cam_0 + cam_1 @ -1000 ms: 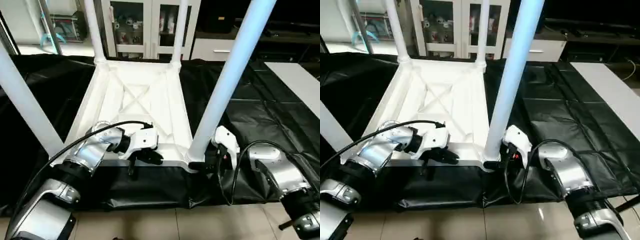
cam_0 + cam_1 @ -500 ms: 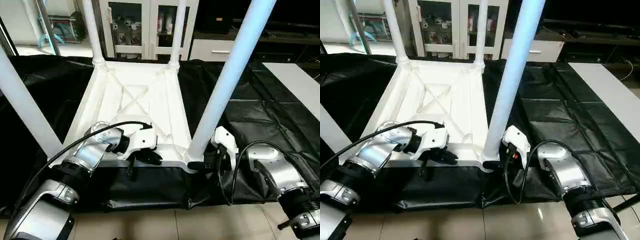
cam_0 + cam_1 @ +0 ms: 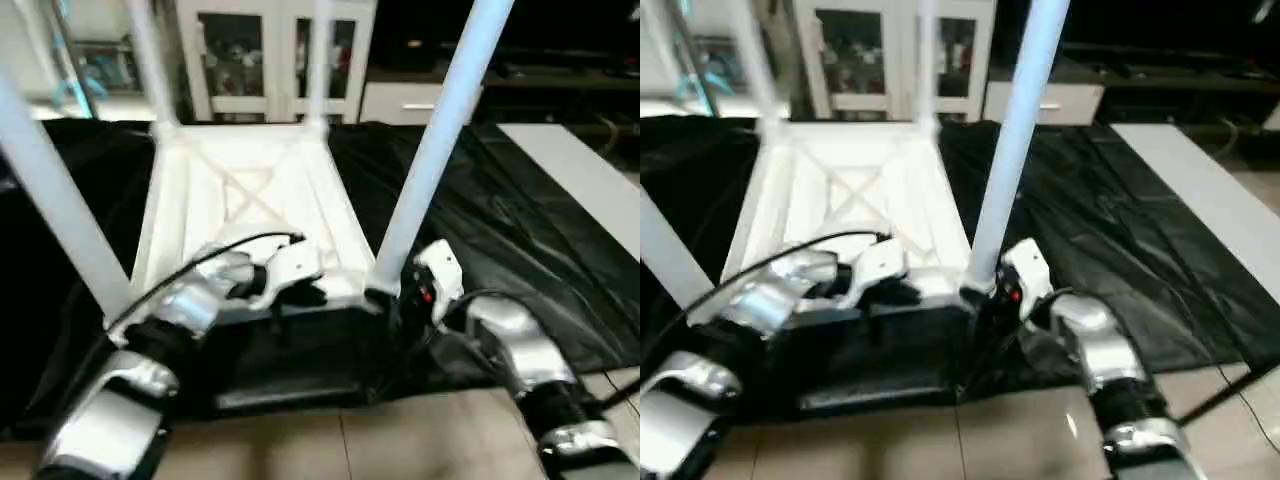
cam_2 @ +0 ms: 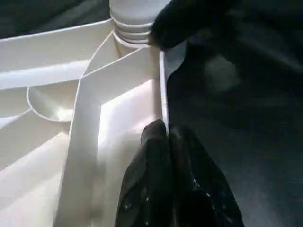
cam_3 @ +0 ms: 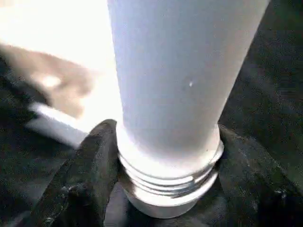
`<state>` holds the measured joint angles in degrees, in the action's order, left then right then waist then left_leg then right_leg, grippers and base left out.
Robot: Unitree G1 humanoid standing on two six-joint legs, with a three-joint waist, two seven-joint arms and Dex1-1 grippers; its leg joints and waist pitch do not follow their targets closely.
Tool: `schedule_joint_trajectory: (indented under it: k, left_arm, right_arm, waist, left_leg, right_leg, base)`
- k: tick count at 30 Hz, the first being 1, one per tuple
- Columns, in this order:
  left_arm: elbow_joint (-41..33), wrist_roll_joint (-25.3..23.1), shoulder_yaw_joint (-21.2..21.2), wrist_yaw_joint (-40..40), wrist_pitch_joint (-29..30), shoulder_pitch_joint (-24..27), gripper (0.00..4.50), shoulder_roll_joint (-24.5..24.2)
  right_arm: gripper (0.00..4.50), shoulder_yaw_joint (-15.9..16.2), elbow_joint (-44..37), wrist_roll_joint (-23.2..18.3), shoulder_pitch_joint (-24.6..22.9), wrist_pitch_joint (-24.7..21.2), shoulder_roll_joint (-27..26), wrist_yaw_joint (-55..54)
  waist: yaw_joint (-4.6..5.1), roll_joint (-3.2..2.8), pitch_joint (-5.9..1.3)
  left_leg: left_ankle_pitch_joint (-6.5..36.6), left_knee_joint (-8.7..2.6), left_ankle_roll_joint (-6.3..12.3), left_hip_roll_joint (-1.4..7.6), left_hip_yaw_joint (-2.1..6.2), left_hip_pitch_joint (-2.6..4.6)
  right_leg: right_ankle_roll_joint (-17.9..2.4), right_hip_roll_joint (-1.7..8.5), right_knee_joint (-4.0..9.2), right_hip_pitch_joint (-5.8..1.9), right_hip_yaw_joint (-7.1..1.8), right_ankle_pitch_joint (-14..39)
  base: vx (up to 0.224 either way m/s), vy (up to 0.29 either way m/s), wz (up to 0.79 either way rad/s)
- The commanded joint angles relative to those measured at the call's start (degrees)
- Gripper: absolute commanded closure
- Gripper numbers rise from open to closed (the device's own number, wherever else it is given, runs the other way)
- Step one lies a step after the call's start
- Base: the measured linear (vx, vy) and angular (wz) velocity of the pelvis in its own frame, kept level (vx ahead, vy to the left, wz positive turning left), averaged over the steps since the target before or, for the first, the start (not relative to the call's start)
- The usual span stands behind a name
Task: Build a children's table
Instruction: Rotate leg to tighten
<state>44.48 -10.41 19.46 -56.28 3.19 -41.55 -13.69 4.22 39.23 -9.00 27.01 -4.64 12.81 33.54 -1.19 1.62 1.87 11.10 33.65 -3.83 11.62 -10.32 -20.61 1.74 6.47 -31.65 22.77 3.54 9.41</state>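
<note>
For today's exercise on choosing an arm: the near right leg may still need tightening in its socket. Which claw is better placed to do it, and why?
The right claw, probably. Its fingers already sit either side of the near right leg at its threaded base. The left claw is shut on the tabletop rim, steadying it.

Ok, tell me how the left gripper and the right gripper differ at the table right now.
The left gripper is shut on the tabletop rim's thin edge; the right gripper is closed on the near right leg at its ribbed base. The left gripper sits at the near rim's middle, the right gripper at the corner socket. Both have black fingers and work on the upturned children's table.
</note>
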Motion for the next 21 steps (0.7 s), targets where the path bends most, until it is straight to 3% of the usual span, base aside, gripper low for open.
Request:
schedule_joint_trajectory:
  k: [1,3,4,5,7,9,10,11,12,13,14,15,16,17,18,19,20,21]
  left_arm:
    - [5.80,-1.77,1.01,8.05,2.72,0.15,4.50,4.41]
    - [7.18,-1.48,-0.30,11.90,3.42,-0.64,4.50,5.81]
    - [9.00,-1.29,-1.75,16.54,4.16,-1.79,4.50,7.72]
    - [9.00,-1.29,-1.75,16.54,4.16,-1.79,4.50,7.72]
    - [11.15,-1.23,-3.28,22.44,3.65,-2.88,4.50,9.62]
    - [13.33,-2.70,-2.78,27.31,2.09,-3.76,4.50,10.58]
    - [13.99,-2.86,-2.79,28.52,1.61,-3.89,4.50,10.94]
    - [14.04,-2.86,-2.82,28.63,1.56,-3.89,4.50,10.98]
    - [14.43,-2.95,-2.80,28.86,1.20,-4.02,4.50,11.13]
    - [14.57,-2.87,-2.82,28.47,0.92,-4.02,4.50,11.22]
    - [14.58,-2.87,-2.82,28.46,0.91,-4.02,4.50,11.22]
    - [14.51,-2.98,-2.57,27.63,0.48,-3.94,4.50,11.06]
    - [14.52,-3.05,-2.44,27.20,0.40,-3.93,4.50,10.97]
    - [14.57,-3.22,-2.11,26.12,0.25,-3.87,4.50,10.72]
    - [14.57,-3.22,-2.11,26.12,0.25,-3.87,4.50,10.72]
    - [14.30,-3.73,-0.99,22.89,-2.03,-3.38,4.50,9.55]
    - [14.12,-3.97,-0.45,21.43,-2.91,-3.16,4.50,9.04]
    - [14.33,-4.05,-0.29,20.38,-3.13,-3.02,4.50,8.59]
  right_arm:
    - [1.78,-2.70,1.97,1.41,1.73,-0.68,-2.82,-10.39]
    - [1.78,-3.02,2.44,1.73,2.12,-0.30,-4.24,-13.11]
    - [1.78,-3.57,3.25,2.32,2.90,0.46,-6.61,-17.54]
    - [1.78,-3.57,3.25,2.32,2.90,0.46,-6.61,-17.54]
    - [1.78,-4.98,4.51,1.59,4.28,1.20,-10.13,-22.67]
    - [1.78,-6.06,6.28,1.15,6.11,3.08,-13.87,-27.98]
    - [1.78,-5.92,6.93,1.02,6.90,3.82,-15.49,-28.57]
    - [1.78,-5.88,6.98,1.01,6.97,3.91,-15.65,-28.55]
    - [1.78,-5.62,7.11,1.12,7.22,4.65,-16.39,-27.92]
    - [1.78,-4.83,6.69,1.54,7.26,5.53,-16.80,-26.59]
    - [1.78,-4.81,6.68,1.55,7.26,5.55,-16.82,-26.56]
    - [1.78,-4.43,5.84,1.27,7.05,6.81,-17.11,-24.51]
    - [1.78,-4.37,5.33,1.12,6.89,7.01,-17.11,-23.76]
    - [1.78,-4.28,4.01,0.69,6.46,7.41,-17.09,-21.88]
    - [1.78,-4.28,4.01,0.69,6.46,7.41,-17.09,-21.88]
    - [1.23,-3.86,0.22,1.15,5.03,7.78,-15.34,-20.38]
    - [1.23,-3.70,-1.34,1.34,4.42,7.63,-14.50,-19.94]
    - [1.09,-3.60,-3.22,1.50,3.71,7.60,-13.38,-19.34]
  waist:
    - [1.21,-0.72,-1.97]
    - [1.27,-0.79,-2.03]
    - [1.27,-1.00,-1.73]
    - [1.42,-0.69,-1.68]
    - [1.46,-0.76,-1.73]
    - [1.63,-0.92,-1.60]
    - [1.99,-1.39,-1.39]
    - [2.40,-1.58,-1.24]
    - [2.14,-1.89,-1.38]
    - [1.96,-1.59,-1.38]
    - [1.95,-1.06,-1.36]
    - [1.90,-0.78,-1.36]
    - [1.90,-0.78,-1.36]
    - [1.74,-0.79,-1.37]
    - [1.63,-0.74,-1.41]
    - [1.32,-0.46,-1.37]
    - [1.05,-0.49,-1.41]
    - [1.25,-0.59,-1.45]
  left_leg:
    - [35.85,-5.79,-3.15,1.11,1.89,1.50]
    - [36.20,-5.82,-2.86,1.08,1.82,1.68]
    - [37.25,-5.66,-2.60,0.98,1.60,2.21]
    - [37.73,-5.57,-2.27,0.88,1.64,2.40]
    - [36.93,-5.64,-1.44,0.68,1.72,2.29]
    - [36.49,-5.72,-0.88,0.60,1.75,2.31]
    - [38.34,-6.12,-1.22,0.83,2.00,2.43]
    - [41.42,-6.93,-1.77,1.40,2.25,2.15]
    - [42.18,-7.45,-2.07,1.73,2.38,1.92]
    - [42.48,-7.95,-2.34,1.89,2.12,1.79]
    - [41.12,-7.05,-2.26,1.22,1.78,2.46]
    - [38.23,-6.18,-1.52,0.75,1.68,2.55]
    - [38.23,-6.18,-1.52,0.75,1.68,2.55]
    - [34.72,-6.24,-0.71,0.77,1.79,1.75]
    - [33.77,-6.31,-0.63,0.82,1.75,1.55]
    - [32.45,-6.23,-0.49,0.84,1.67,1.66]
    - [31.23,-6.25,-0.32,0.88,1.58,1.57]
    - [30.32,-6.68,-0.39,1.08,1.77,0.70]
  right_leg:
    - [-4.80,1.47,5.66,-0.39,0.52,36.00]
    - [-6.01,1.45,5.81,-0.37,0.72,32.65]
    - [-6.29,1.29,6.30,0.34,0.86,33.04]
    - [-5.69,1.20,6.67,0.17,1.31,33.88]
    - [-4.75,1.37,7.07,-0.24,1.63,34.98]
    - [-4.40,1.67,7.47,-0.08,1.99,35.38]
    - [-3.97,1.51,7.67,-0.42,2.86,35.34]
    - [-3.83,1.27,7.20,-1.43,3.56,32.61]
    - [-4.19,1.34,6.45,-2.08,3.28,30.56]
    - [-5.10,1.60,5.92,-2.14,2.59,28.67]
    - [-5.25,2.10,6.81,-1.08,2.47,31.52]
    - [-4.66,2.80,7.72,-0.76,2.58,35.27]
    - [-4.66,2.80,7.72,-0.76,2.58,35.27]
    - [-3.64,3.08,7.74,-1.36,2.51,37.14]
    - [-3.61,3.16,7.73,-1.42,2.39,37.11]
    - [-3.75,3.21,7.86,-1.10,2.25,37.11]
    - [-4.04,3.30,7.71,-1.04,1.86,36.57]
    - [-4.49,3.21,7.01,-1.62,1.66,34.75]
  base:
    - [0.000,0.000,0.00]
    - [0.000,0.000,0.00]
    - [0.000,0.000,0.00]
    - [0.000,0.000,0.00]
    - [-0.027,0.017,0.02]
    - [0.000,0.000,0.00]
    - [0.000,0.000,0.00]
    - [0.000,0.000,0.00]
    - [0.000,0.000,0.00]
    - [0.000,0.000,0.00]
    - [0.000,0.000,0.00]
    - [0.000,0.000,0.00]
    - [0.000,0.000,0.00]
    - [0.000,0.000,0.00]
    - [0.000,0.000,0.00]
    - [0.000,0.000,0.00]
    - [0.000,0.000,0.00]
    - [0.000,0.000,0.00]
